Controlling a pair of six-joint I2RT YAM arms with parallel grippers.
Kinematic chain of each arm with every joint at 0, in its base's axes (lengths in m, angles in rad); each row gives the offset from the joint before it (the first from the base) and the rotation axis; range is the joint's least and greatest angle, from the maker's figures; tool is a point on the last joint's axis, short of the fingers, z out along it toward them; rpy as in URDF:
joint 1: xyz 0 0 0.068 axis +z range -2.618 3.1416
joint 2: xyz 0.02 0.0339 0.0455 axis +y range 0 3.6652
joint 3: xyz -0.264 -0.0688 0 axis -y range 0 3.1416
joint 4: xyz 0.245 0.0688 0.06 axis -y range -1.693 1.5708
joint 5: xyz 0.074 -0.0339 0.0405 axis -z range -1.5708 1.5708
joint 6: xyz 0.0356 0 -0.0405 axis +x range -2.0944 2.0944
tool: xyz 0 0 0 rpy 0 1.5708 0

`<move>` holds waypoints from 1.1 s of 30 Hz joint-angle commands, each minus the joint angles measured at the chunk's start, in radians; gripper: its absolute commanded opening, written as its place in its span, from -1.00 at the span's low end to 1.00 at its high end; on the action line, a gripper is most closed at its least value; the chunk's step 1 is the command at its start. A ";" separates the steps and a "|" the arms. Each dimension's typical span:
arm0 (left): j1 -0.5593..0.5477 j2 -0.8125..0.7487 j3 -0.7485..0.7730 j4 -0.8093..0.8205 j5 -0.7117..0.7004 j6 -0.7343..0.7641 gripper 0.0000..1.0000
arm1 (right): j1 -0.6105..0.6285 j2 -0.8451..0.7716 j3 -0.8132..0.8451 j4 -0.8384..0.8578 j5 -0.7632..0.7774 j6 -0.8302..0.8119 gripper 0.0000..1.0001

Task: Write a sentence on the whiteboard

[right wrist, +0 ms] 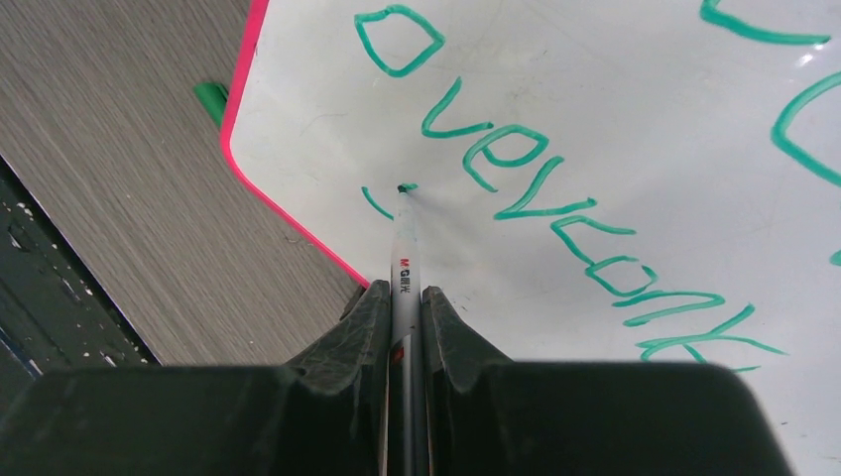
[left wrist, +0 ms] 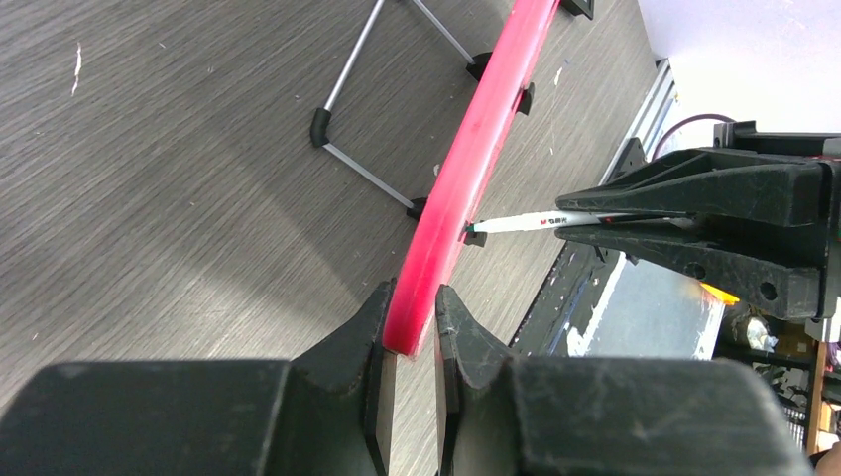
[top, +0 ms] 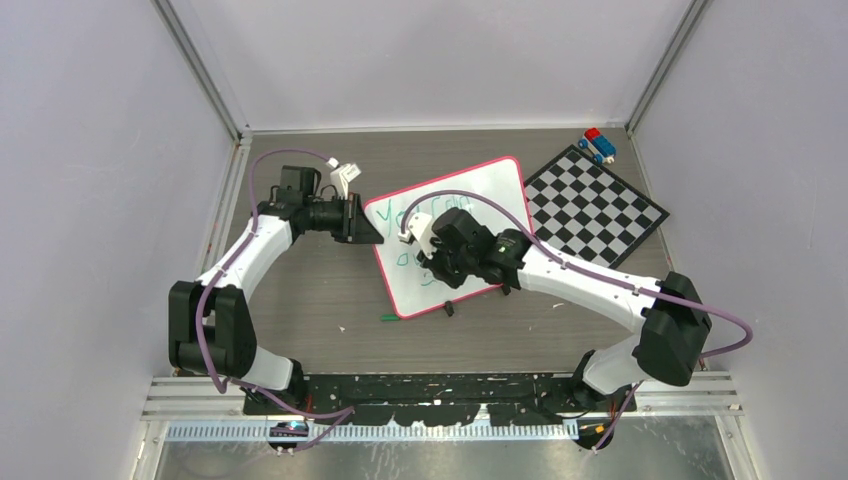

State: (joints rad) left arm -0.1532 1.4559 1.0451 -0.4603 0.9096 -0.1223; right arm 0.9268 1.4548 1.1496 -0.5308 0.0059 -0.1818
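The whiteboard [top: 500, 185] is seen at the middle of the table [top: 300, 300], just left of the checkered board [top: 595, 205]. Its pink-red rim is clamped between the fingers of the left gripper [left wrist: 410, 307]. A marker [right wrist: 402, 248] is gripped tightly by the right gripper [right wrist: 397, 297], its tip set on the white surface beside a short green stroke, below the sentence [right wrist: 555, 198]. A green cap [right wrist: 210, 99] is seen on the table by the rim.

Left black two-finger gripper [left wrist: 412, 297], centre-left, pinched on pink-rimmed white whiteboard [top: 487, 190] edge; right black gripper [right wrist: 407, 296], centre, clamped on white marker [right wrist: 404, 248].
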 commanded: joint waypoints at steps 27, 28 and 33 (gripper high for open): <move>-0.005 0.013 0.026 0.001 -0.043 0.016 -1.00 | -0.025 -0.075 0.023 -0.039 0.061 -0.018 -1.00; -0.005 0.013 0.026 0.000 -0.043 0.016 -1.00 | -0.028 -0.070 0.024 -0.034 0.070 -0.018 -0.99; -0.005 0.013 0.026 -0.002 -0.045 0.021 -1.00 | -0.046 -0.045 0.025 -0.011 0.081 -0.020 -0.99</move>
State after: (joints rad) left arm -0.1532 1.4624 1.0489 -0.4610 0.9119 -0.1215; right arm 0.8913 1.4136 1.1404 -0.5777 0.0528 -0.1890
